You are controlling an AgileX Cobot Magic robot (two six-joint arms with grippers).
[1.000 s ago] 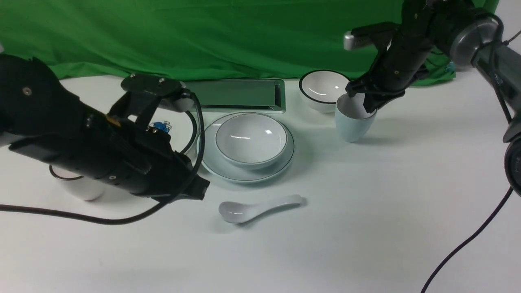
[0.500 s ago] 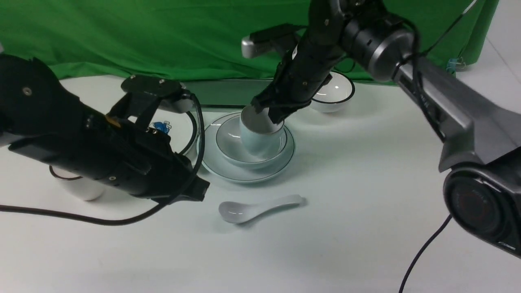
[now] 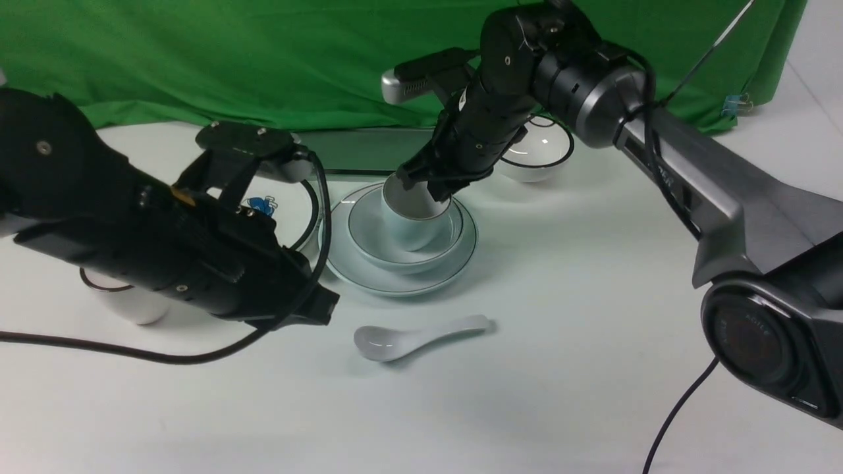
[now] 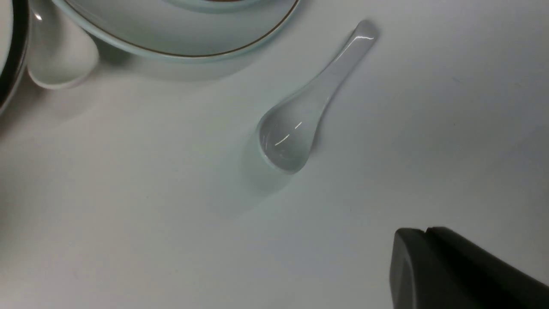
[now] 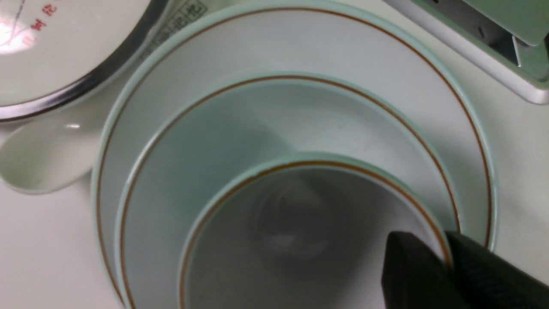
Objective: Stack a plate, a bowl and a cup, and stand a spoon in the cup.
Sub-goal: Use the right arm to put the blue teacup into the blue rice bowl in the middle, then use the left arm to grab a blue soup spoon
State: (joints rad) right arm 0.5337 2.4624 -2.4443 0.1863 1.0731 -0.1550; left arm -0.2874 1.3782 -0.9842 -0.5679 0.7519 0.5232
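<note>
Front view: right tool [image 3: 429, 189] is clamped on the cup [image 3: 411, 224] at its rim, middle of frame. The cup is down inside the bowl [image 3: 369, 230] with its lower part in view above the bowl's near rim, but I can't tell if the base touches. The bowl sits centred on the plate [image 3: 395, 286]. The spoon [image 3: 408, 337] lies flat on the table [image 3: 593, 368] just below the plate and apart from it, scoop to the left. The left tool [image 3: 319, 306] hangs low at centre-left, near the scoop and touching nothing. A white cup with dark rim [image 3: 125, 306] is at far left, partly behind the left arm. A small black-rimmed bowl [image 3: 540, 155] is upper centre-right, behind the right arm.

Left wrist view: the spoon [image 4: 300, 111] is mid-frame, whole, scoop up. The plate [image 4: 180, 38] edge runs along the top. A second spoon [image 4: 60, 56] is at upper left, beside a black-rimmed plate [image 4: 8, 43]. The left tool [image 4: 424, 234] is at lower right with its fingers together, only a thin seam between them, empty.

Right wrist view: looks straight down into the cup [image 5: 300, 231], which is ringed by the bowl [image 5: 240, 128] and then the plate [image 5: 300, 43]. The right tool [image 5: 446, 253] pinches the cup wall at lower right, one finger inside and one outside. The second spoon [image 5: 38, 159] is at left, with the black-rimmed plate [image 5: 51, 56] at upper left.
</note>
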